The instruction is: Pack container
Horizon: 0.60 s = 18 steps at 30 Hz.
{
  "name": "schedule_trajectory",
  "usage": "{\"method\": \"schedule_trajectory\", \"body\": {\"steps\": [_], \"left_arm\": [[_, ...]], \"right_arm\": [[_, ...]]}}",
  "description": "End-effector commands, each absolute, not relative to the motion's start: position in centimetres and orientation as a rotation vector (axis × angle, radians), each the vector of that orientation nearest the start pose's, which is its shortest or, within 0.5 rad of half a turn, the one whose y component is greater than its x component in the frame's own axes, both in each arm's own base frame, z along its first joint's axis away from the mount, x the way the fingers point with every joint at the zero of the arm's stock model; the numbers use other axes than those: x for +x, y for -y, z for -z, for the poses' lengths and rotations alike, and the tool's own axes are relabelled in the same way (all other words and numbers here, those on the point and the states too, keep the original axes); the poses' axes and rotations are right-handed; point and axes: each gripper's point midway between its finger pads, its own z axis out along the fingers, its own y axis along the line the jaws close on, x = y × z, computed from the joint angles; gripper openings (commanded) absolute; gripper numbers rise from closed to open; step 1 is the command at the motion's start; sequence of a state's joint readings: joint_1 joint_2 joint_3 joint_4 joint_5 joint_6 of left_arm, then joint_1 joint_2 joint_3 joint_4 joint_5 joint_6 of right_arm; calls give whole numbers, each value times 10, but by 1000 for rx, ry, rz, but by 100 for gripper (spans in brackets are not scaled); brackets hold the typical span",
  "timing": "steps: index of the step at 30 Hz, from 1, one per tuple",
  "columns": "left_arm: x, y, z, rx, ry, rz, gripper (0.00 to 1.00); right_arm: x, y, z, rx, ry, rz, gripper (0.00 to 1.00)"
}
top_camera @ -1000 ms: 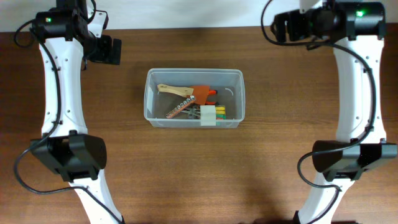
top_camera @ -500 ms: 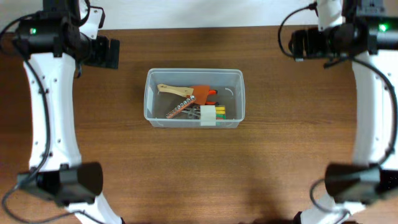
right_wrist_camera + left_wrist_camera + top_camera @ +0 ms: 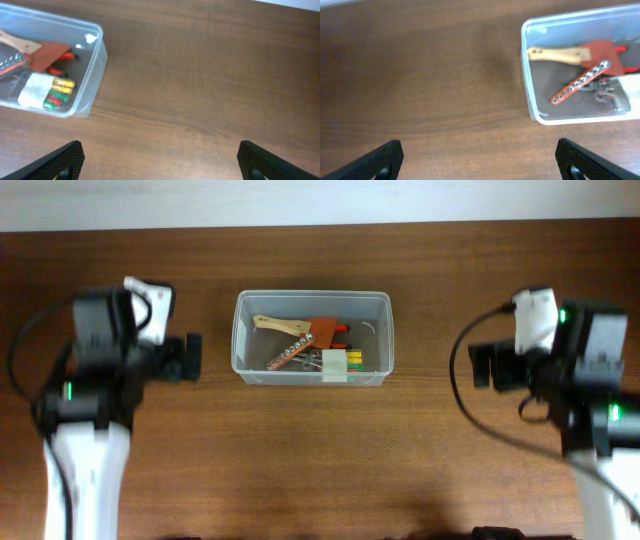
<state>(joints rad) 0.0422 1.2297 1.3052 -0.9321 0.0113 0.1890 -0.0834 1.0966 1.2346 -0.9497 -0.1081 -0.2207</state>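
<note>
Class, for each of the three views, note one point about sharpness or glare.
Overhead: the container is crisp, while the left arm and right arm look smeared. Left wrist: the whole frame is slightly soft, and the grain of the table is streaked. Right wrist: sharper, with a small white glint on one corner of the container.
</note>
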Motion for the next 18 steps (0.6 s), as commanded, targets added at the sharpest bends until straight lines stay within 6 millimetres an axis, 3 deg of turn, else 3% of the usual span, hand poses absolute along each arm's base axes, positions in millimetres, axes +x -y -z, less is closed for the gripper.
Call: {"method": "schedule_trajectory", "body": {"steps": [1,10,18], "left_arm": [[296,-6,-259,191,-2306,-87,99],[240,-5,-248,174,-2101,-113,99],[230,-4,-252,172,-2063,-116,99]], "right_arm": [[279,7,-258,-205,-2349,38,98],[225,3,-244,-122,-2356,9,98],[214,2,-237,-110,-2344,5,99]]}}
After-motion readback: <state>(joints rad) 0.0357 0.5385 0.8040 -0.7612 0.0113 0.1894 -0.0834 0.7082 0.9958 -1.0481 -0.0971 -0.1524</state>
